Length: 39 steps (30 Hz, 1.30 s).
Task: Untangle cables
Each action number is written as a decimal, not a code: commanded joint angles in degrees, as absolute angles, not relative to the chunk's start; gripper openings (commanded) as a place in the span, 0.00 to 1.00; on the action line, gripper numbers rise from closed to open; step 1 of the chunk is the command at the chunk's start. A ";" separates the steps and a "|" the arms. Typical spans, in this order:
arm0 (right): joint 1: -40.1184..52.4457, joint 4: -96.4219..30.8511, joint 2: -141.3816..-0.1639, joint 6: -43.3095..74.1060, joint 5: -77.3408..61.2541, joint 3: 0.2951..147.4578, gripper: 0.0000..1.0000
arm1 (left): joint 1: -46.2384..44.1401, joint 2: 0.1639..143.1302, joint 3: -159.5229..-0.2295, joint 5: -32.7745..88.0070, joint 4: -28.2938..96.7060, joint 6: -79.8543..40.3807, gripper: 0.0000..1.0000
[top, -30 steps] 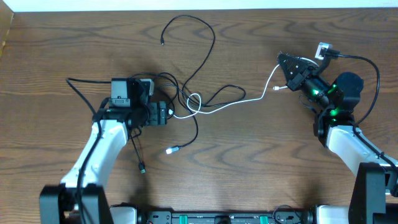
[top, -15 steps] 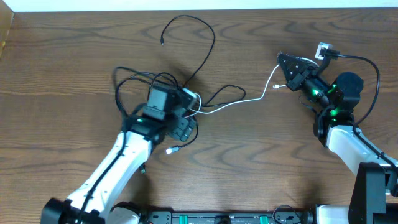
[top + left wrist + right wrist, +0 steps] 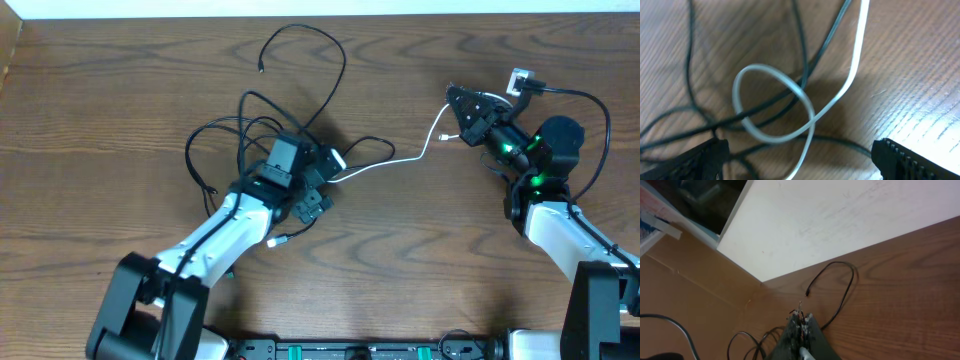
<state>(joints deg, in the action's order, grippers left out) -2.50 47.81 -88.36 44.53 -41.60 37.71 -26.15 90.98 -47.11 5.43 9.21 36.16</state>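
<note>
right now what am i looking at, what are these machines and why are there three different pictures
These are two robot arms at a wooden table, each ending in a two-finger tool. The wide picture comes from a camera fixed above the table. The other two come from small cameras on each arm's wrist, looking along its own fingers. On the table lies a tangle of thin cords: several black cables and one white cable. The job is to untangle them. The left tool is wide open over a loop of the white cable where black ones cross it, and holds nothing. The right tool, toward the far right of the table, is shut and appears to pinch the white cable near its other end.
</note>
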 commanded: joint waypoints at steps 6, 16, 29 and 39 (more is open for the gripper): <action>-2.52 47.72 -87.85 43.59 -41.54 38.39 0.01 | -27.73 97.12 -47.05 5.10 2.96 42.28 0.96; -2.52 47.70 -87.85 42.59 -41.52 38.39 0.01 | -27.73 99.66 -47.05 5.10 -0.58 42.41 0.63; -2.52 47.70 -87.85 42.59 -41.52 38.39 0.01 | -27.75 94.52 -47.07 5.10 -1.89 38.15 0.08; -2.52 47.70 -87.85 42.59 -41.52 38.39 0.05 | -27.75 76.34 -47.07 5.13 -2.20 31.86 0.08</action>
<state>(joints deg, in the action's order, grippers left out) -2.50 47.70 -88.36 43.44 -41.58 37.71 -27.66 80.90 -47.11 5.61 -1.98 34.61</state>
